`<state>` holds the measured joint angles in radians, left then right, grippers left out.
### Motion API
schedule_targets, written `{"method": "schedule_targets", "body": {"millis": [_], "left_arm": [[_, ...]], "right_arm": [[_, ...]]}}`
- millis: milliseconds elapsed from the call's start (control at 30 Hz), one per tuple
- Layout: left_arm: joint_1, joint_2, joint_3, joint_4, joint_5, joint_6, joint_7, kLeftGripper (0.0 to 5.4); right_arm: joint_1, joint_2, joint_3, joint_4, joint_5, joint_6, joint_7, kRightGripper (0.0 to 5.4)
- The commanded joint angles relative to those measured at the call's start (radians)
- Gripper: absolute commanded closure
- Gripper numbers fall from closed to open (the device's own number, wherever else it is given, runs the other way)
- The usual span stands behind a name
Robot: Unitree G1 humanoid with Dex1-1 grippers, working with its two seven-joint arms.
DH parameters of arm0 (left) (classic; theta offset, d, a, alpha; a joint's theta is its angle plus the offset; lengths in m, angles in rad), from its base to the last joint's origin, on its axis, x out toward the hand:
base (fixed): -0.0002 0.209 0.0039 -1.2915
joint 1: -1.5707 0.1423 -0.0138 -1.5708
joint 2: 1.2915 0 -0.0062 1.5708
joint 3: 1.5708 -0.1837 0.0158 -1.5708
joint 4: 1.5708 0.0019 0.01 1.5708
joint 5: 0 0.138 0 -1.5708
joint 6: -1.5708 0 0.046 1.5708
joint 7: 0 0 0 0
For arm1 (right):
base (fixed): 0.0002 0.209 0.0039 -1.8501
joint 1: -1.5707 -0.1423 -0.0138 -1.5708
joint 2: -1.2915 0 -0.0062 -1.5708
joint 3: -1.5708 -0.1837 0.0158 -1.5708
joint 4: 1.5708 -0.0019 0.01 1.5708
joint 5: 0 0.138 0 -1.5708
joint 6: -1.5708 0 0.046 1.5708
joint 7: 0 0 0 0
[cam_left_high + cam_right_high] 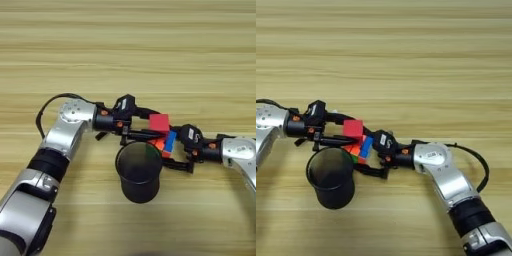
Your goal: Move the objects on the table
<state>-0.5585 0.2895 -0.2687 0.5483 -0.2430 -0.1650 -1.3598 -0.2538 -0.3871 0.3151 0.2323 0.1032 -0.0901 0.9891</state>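
A small red cube rests on top of the multicoloured puzzle cube at the middle of the table. My left gripper reaches in from the left and is shut on the red cube, one black finger above it and one below. From the right, my right gripper is open around the puzzle cube, with its lower finger along the cube's near side. A black mesh cup stands upright just in front of both cubes, its rim touching or nearly touching the left gripper's lower finger.
The left arm runs in from the lower left corner, and the right arm comes up from the lower right. Bare wood lies behind the cubes.
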Motion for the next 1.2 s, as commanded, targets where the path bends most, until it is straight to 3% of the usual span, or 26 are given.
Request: {"method": "schedule_targets", "body": {"millis": [33, 267, 767, 1033, 1200], "left_arm": [[0.025, 0.005, -0.025, 0.045, 0.055, -0.009, 0.008, 3.23], [0.022, 0.005, -0.026, 0.052, 0.053, -0.017, 0.01, 3.23], [0.027, 0.014, -0.026, 0.018, 0.047, -0.029, 0.011, 3.23], [0.053, 0.042, 0.008, -0.132, -0.012, 0.011, 0.003, 3.23], [0.046, 0.057, 0.042, -0.159, -0.034, 0.04, 0.004, 3.23]], "right_arm": [[0.019, -0.017, -0.007, -0.059, 0.021, 0.024, 0.021, 0.74], [0.024, -0.025, -0.023, -0.095, 0.033, 0.041, 0.024, 0.03], [0.01, -0.034, -0.052, -0.089, 0.035, 0.041, 0.01, 0.0], [-0.001, -0.031, -0.057, -0.055, 0.031, 0.032, 0.001, 0.0], [-0.007, -0.029, -0.057, -0.042, 0.03, 0.027, -0.001, 0.0]]}}
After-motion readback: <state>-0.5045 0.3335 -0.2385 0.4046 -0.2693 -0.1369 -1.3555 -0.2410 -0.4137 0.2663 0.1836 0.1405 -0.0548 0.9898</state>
